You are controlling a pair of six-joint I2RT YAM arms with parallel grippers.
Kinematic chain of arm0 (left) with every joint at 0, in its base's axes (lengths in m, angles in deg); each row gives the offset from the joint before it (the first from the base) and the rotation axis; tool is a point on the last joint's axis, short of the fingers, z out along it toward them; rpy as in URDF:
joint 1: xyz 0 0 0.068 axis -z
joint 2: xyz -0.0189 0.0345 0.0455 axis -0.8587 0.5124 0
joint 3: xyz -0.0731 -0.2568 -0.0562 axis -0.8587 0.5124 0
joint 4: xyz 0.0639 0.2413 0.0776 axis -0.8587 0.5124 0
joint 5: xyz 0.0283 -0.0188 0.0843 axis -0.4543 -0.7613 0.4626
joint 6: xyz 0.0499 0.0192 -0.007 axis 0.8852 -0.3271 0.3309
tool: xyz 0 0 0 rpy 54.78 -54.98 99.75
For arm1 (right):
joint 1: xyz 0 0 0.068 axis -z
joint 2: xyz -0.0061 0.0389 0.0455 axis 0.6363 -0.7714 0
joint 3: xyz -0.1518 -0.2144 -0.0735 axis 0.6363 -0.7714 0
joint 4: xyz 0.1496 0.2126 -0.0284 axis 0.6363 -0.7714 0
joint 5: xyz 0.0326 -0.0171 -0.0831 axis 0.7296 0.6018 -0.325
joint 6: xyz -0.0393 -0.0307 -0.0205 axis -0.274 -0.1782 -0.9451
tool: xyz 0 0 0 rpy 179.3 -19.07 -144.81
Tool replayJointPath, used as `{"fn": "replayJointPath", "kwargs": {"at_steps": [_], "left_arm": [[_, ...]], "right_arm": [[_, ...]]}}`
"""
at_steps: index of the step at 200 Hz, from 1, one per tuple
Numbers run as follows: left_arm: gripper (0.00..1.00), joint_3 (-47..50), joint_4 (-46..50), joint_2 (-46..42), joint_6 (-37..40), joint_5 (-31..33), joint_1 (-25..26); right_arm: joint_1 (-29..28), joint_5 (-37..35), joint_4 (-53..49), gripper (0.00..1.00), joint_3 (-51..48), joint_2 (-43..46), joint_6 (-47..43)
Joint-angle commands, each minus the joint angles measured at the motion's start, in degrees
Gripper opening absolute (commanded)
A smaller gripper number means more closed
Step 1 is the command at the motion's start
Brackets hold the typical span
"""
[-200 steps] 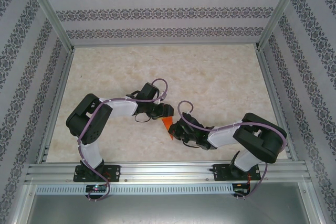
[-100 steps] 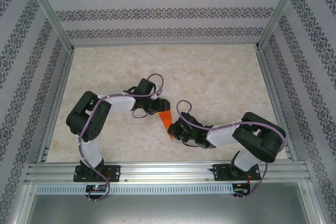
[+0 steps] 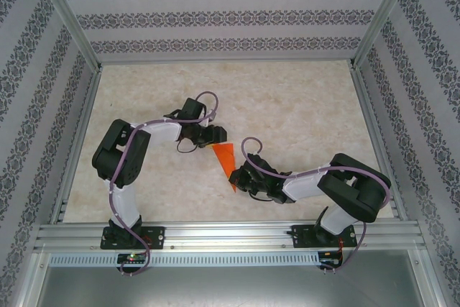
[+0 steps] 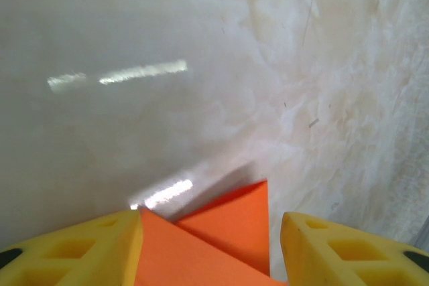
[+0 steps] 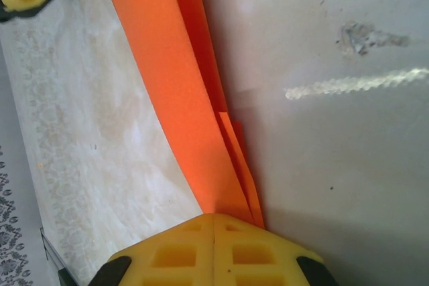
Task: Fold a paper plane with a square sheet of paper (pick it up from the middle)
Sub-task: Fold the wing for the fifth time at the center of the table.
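The right gripper [image 5: 213, 224], fully closed, is pinching the tip of the slim bright orange folded paper plane [image 5: 175, 85] over the pale marbled table [image 3: 302, 106]. The left gripper [image 4: 211, 219], fingers half apart, is straddling its wide end.

I count one orange paper plane [image 3: 225, 157], one table [image 3: 302, 106] and two grippers: left gripper [image 3: 218, 136], right gripper [image 3: 236, 177].

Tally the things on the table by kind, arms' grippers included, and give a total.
orange folded paper: 1
yellow-fingered grippers: 2 (left gripper, right gripper)
Total: 3
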Motion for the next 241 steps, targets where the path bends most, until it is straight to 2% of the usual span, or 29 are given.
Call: {"fn": "replayJointPath", "kwargs": {"at_steps": [1, 28, 57, 75, 94, 112, 132, 154, 201, 241], "left_arm": [[0.58, -3.63, 4.00, -0.67, 3.41, 0.07, -1.86], [0.58, -5.38, 6.44, -4.84, 3.31, -0.87, -2.19], [0.58, -2.42, 6.02, -12.67, 0.25, -2.22, -1.87], [0.55, 1.39, 3.61, -15.77, -2.10, -5.36, 0.03], [0.49, 4.17, 2.69, -17.04, -3.05, -5.63, 4.11], [0.44, 5.91, 0.53, -16.02, -4.41, -4.31, 8.32], [0.41, 7.55, -2.20, -13.41, -6.11, -3.88, 10.31], [0.40, 9.65, -6.42, -10.78, -7.28, -3.74, 10.49], [0.39, 10.78, -7.17, -3.92, -4.53, 1.28, 10.41], [0.39, 13.26, -7.02, -3.36, -3.67, 3.37, 10.41]], "right_arm": [[-0.12, 2.52, -11.33, 0.01, -2.42, -2.50, -1.84], [-0.06, 2.52, -11.37, 0.01, -1.08, -3.19, -2.25], [0.03, 2.55, -11.26, 0.01, 0.10, -4.04, -2.29], [0.12, 2.66, -10.68, 0.01, 0.50, -4.51, -2.43], [0.21, 2.48, -9.86, 0.01, 0.48, -4.83, -2.21], [0.29, 2.41, -8.83, 0.01, 0.16, -4.96, -2.11], [0.31, 2.26, -8.65, 0.01, 0.10, -4.92, -2.13], [0.39, 2.13, -7.98, 0.01, -0.33, -4.52, -1.89], [0.39, 2.03, -6.26, 0.01, -0.87, -1.97, -2.22], [0.25, 1.36, -9.50, 0.03, 2.32, 4.61, -4.80]]}}
